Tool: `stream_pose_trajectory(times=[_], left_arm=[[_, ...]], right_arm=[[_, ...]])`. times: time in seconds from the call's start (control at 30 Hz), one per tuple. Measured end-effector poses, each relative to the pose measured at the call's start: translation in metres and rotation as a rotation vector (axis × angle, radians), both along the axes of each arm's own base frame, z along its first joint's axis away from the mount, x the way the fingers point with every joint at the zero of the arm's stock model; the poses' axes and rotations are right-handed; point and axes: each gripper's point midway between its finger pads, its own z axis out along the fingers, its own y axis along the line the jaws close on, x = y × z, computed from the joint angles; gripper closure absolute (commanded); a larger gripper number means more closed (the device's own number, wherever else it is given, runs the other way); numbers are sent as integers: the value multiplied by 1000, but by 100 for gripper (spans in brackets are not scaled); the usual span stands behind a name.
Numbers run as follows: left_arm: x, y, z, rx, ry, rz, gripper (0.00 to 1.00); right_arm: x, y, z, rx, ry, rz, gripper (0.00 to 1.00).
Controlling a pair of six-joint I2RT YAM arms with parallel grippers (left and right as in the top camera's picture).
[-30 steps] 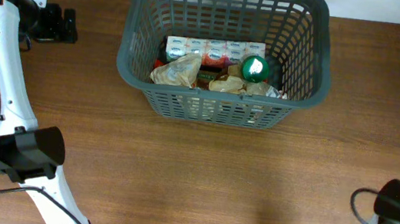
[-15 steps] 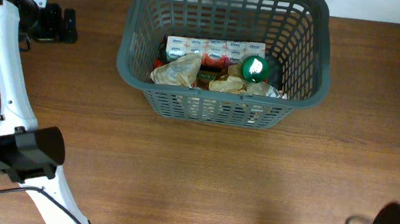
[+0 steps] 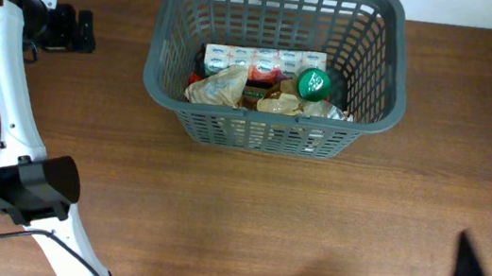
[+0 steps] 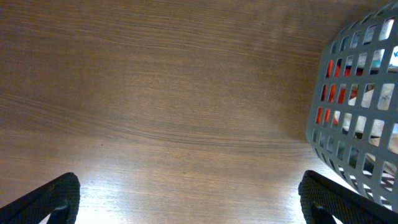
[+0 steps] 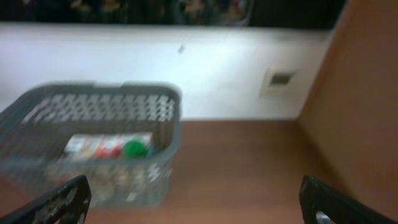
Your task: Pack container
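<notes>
Dark grey plastic, the container (image 3: 266, 131) stands at the far middle of the table (image 3: 244, 224), already holding a row of white cartons (image 3: 261, 61), a green lid (image 3: 312, 84) and crumpled bags (image 3: 219, 87); within the last second the right arm (image 3: 468, 272) has drawn back from the far right edge until only a dark sliver shows overhead, which I judge a retreat with packing largely done. The right gripper (image 5: 196, 202) has its fingers wide apart and empty, its view smeared by motion; the left gripper (image 4: 193, 200), likewise spread on nothing, hangs over bare wood beside the container's wall; whatever lies beneath the bags is hidden.

Container (image 3: 265, 137) open on top, goods (image 3: 265, 62) covering its floor, table (image 3: 264, 217) open in front
</notes>
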Motion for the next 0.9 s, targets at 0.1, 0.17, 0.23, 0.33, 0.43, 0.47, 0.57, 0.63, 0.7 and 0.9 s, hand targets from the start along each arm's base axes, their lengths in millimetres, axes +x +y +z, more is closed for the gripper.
stream_pose_trajectory(times=[0.1,0.17,0.23,0.33,0.43,0.47,0.57,0.63,0.7,0.9], left_arm=[[0,0,0,0,0,0,1],[0,0,0,0,0,0,1],[0,0,0,0,0,0,1],[0,0,0,0,0,0,1],[0,0,0,0,0,0,1],[0,0,0,0,0,0,1],[0,0,0,0,0,0,1],[0,0,0,0,0,0,1],[0,0,0,0,0,0,1],[0,0,0,0,0,0,1]], right_arm=[[1,12,-26,46,44,72,1],[9,18,-39,89,81,127,1],[16,21,-48,123,106,166,1],[26,29,-58,180,137,239,1],[28,38,-60,216,142,303,1],[28,41,-60,224,142,320,1],[27,45,-59,234,137,345,1],[27,46,-58,235,136,346,1],[27,43,-59,230,139,334,1],[40,21,-49,135,85,239,1]])
